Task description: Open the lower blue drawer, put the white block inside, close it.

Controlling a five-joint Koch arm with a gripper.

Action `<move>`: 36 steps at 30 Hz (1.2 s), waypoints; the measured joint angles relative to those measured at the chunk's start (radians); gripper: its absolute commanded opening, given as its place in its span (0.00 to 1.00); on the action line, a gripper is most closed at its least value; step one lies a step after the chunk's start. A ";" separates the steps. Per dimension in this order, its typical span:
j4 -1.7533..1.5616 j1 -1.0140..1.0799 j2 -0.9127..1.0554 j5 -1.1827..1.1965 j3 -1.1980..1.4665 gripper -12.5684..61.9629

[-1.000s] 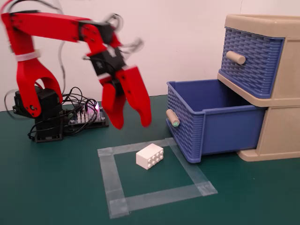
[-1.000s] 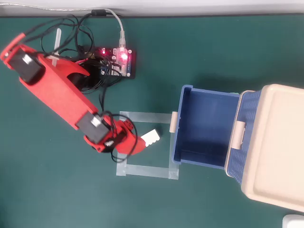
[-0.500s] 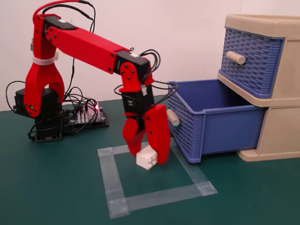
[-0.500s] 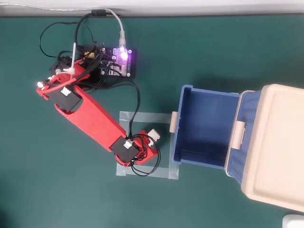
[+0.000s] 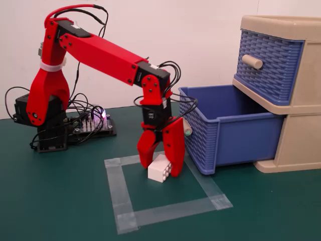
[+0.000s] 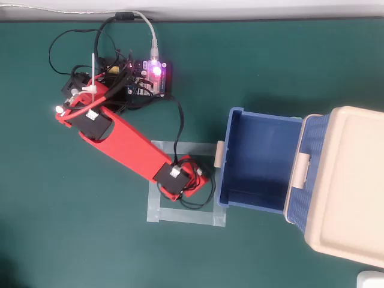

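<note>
**Drawer open, block not yet lifted**

Fixed view shows me the lower blue drawer (image 5: 228, 125) pulled out and empty. My pincer (image 5: 159, 168) straddles the white block (image 5: 160, 169), which sits on the worktop (image 5: 60, 201) inside the tape square (image 5: 165, 193); whether the jaws grip, I cannot tell. Lifting, dropping in and closing remain.
</note>
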 measured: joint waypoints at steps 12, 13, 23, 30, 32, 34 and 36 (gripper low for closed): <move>0.169 -0.012 0.002 0.003 -0.006 0.11; 0.181 -0.008 0.002 0.003 -0.006 0.06; 0.318 0.009 0.272 -0.057 -0.127 0.06; 0.393 -0.261 0.328 -0.032 -0.505 0.06; 0.382 -0.328 0.275 0.015 -0.598 0.06; 0.350 -0.385 0.166 0.063 -0.712 0.06; 0.321 -0.403 0.074 0.091 -0.764 0.06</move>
